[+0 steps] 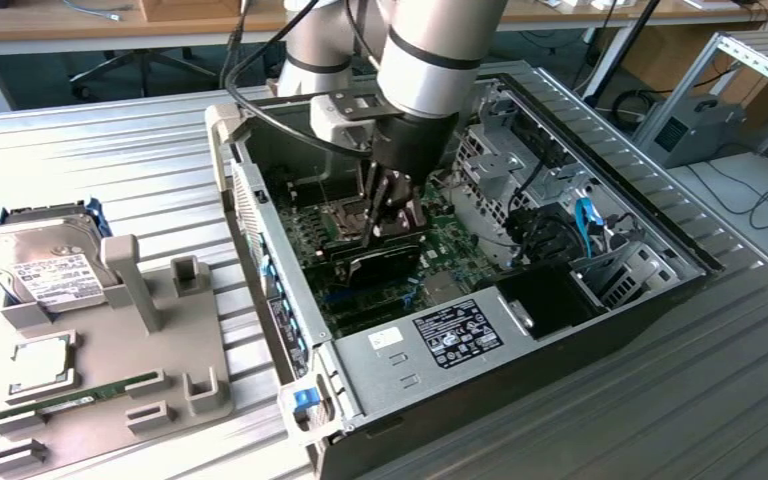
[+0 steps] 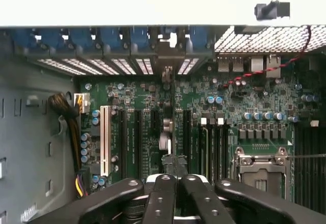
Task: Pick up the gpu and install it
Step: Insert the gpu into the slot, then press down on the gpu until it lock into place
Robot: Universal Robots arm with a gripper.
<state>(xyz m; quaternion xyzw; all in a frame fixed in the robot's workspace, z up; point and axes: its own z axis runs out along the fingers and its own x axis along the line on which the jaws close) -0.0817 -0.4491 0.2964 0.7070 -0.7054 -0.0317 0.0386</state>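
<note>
The gpu (image 1: 364, 262) stands on edge on the motherboard inside the open computer case (image 1: 244, 180), showing its black face. In the wrist view the gpu (image 2: 168, 132) appears edge-on as a thin strip between the black expansion slots, its bracket toward the rear slot covers. My gripper (image 1: 387, 225) reaches straight down into the case, directly over the card. Its black fingers (image 2: 160, 198) are drawn together, and the gripper (image 2: 173, 178) sits right at the card's upper edge. Whether the tips pinch the card or only rest on it, I cannot tell.
A grey fixture (image 1: 117, 380) at the exterior view's left carries a hard drive (image 1: 44, 270), a CPU (image 1: 40, 365) and a RAM stick (image 1: 84, 392). Inside the case are the CPU socket (image 2: 262, 170), a white slot (image 2: 104, 140), the power supply (image 1: 458, 335) and blue cables (image 1: 584, 225).
</note>
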